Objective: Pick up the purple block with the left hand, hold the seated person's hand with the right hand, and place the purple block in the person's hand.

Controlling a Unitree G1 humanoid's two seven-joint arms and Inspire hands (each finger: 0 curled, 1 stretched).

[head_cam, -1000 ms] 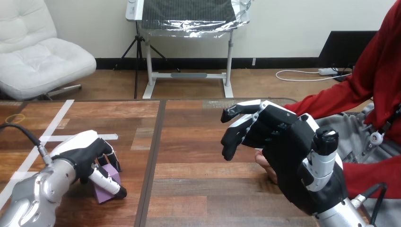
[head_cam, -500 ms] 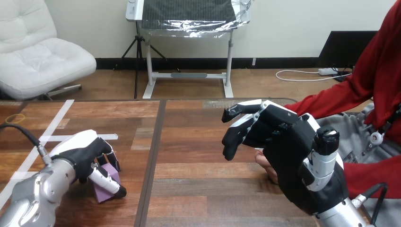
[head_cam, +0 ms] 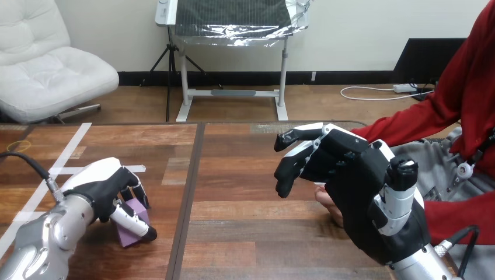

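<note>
Purple block [head_cam: 125, 238], boxy and matte, on the plank-wood counter [head_cam: 245, 175] at left, pinched by curled fingers and thumb of the glossy left hand [head_cam: 105, 189]; well apart, right hand [head_cam: 356, 175] over the person's hand [head_cam: 328, 205], fingers loosely bent, gripping nothing.

Black-and-white left hand [head_cam: 104, 189], silver forearm [head_cam: 41, 239]

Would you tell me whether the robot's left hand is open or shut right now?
Shut: the left hand has its fingers curled over the purple block and its thumb across the block's front.
</note>
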